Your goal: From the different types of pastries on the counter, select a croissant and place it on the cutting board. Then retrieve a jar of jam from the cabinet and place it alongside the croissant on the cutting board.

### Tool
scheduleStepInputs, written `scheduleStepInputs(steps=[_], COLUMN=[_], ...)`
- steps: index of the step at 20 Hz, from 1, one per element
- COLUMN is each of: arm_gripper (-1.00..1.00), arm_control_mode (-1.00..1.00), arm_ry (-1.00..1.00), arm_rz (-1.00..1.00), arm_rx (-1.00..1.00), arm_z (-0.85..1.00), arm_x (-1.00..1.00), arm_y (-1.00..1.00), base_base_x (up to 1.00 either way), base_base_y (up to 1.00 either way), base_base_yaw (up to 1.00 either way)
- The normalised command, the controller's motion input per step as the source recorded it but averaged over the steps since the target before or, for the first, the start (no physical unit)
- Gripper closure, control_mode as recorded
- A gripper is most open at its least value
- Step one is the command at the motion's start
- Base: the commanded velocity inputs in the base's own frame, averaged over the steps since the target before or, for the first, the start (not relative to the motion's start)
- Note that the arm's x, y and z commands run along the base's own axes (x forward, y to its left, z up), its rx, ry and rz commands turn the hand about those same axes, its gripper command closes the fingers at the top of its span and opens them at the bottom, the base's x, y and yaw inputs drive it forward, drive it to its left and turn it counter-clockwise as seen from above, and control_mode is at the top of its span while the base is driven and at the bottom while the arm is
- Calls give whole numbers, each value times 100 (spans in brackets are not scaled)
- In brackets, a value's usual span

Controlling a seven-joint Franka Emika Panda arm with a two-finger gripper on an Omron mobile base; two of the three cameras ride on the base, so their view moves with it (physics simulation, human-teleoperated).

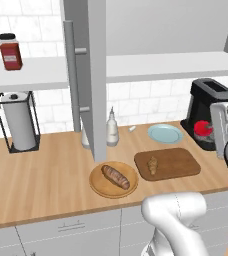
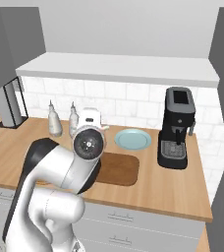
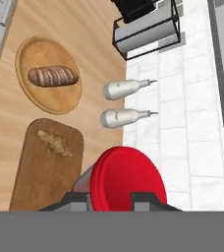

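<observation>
We saw a red-topped jar of jam, a golden-brown croissant on the dark brown cutting board, and a dark-brown streaked loaf on a lighter wooden plate. The worktop was light wood (its plate pale blue).

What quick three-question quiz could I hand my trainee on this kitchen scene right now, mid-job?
1. True or false: the croissant already lies on the cutting board.
2. Multiple choice: what rests on the round wooden plate? A) the croissant B) the long brown loaf C) nothing
3. Fill in: the end effector holds a jar with a ___ top, the jar of jam.

Key:
1. True; it lies towards the board's end nearest the round plate.
2. B.
3. Red; in the left base view the jar is carried in front of the coffee machine, not yet over the board.
</observation>
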Motion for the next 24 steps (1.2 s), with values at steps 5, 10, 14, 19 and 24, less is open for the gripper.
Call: scheduleStepInputs(steps=[5,10,14,19,24], arm_gripper=[100,100,100,100,100], arm_control_mode=[-100,-100,-100,-100,-100], arm_ry=[9,10,11,16,6], arm_rz=[31,30,26,21,18], arm_rx=[1,5,1,0,0], arm_z=[-79,-53,-58,-45,-43], arm_x=[62,65,55,41,31], arm_y=[-6,-4,-28,-20,-14], base_base_x=[0,0,0,0,0], base_base_y=[0,0,0,0,0], base_base_yaw=[0,0,0,0,0])
